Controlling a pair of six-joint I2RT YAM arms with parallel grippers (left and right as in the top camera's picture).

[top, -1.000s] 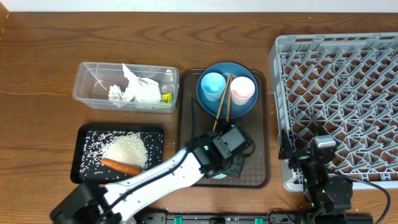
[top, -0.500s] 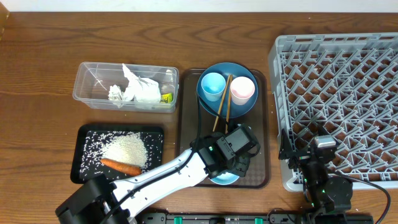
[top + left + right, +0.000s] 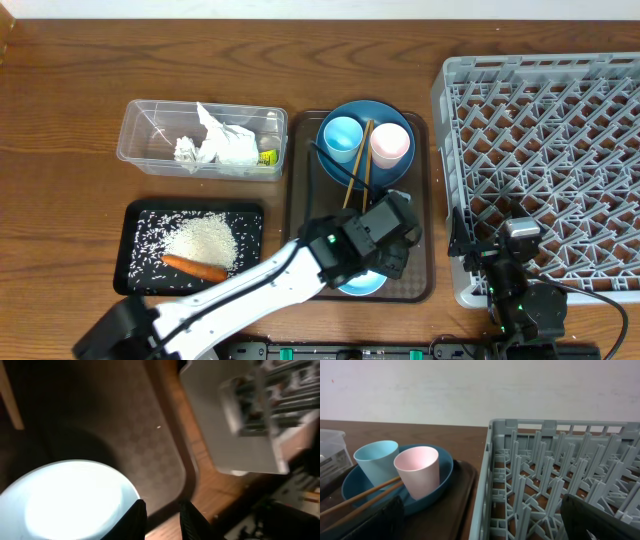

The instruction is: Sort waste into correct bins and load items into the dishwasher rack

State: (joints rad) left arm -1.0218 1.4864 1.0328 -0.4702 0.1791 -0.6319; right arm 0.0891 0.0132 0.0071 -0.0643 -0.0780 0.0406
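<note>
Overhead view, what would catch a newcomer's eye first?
The big grey dishwasher rack fills the right side. At centre, the left arm reaches across the brown tray over a light blue bowl, near the dark blue plate holding cups and chopsticks. A rice heap and orange carrot lie in the black tray, lower left.

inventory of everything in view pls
table: 1, brown wood, under everything
rack: 1, grey, right side
brown tray: 1, centre
plate: 1, dark blue, far end of brown tray
cups: 2, light blue and pink, on plate
chopsticks: 1 pair, wooden, on plate between cups
bowl: 1, light blue, white inside, near end of brown tray
tub: 1, clear, far left
napkins: a few, white, in tub
wrapper: 1, yellow-green, in tub
black tray: 1, near left
rice: pile plus grains, white, in black tray
carrot: 1, orange, in black tray
left end effector: 1, black, open, over bowl
right end effector: 1, black, open, by rack
</note>
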